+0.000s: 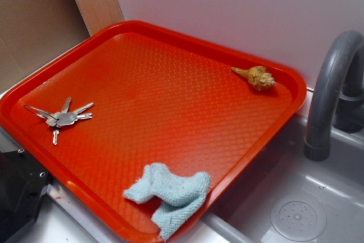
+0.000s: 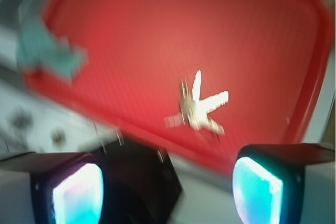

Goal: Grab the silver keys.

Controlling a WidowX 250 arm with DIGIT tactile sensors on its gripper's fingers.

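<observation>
Claw: two blocky dark fingers, blurred in the wrist view.
Pads: glossy inner faces glowing cyan-white.
Base: black housing with small screws, counter's near left corner.

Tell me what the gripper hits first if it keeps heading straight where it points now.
Probably the silver keys on the red tray: they lie just ahead of the open gripper, though blur leaves depth uncertain.

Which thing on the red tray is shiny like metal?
The silver keys near the tray's left edge. They are flat and shiny metal on a thin ring, while the seashell is tan and bumpy and the cloth is soft, pale blue.
</observation>
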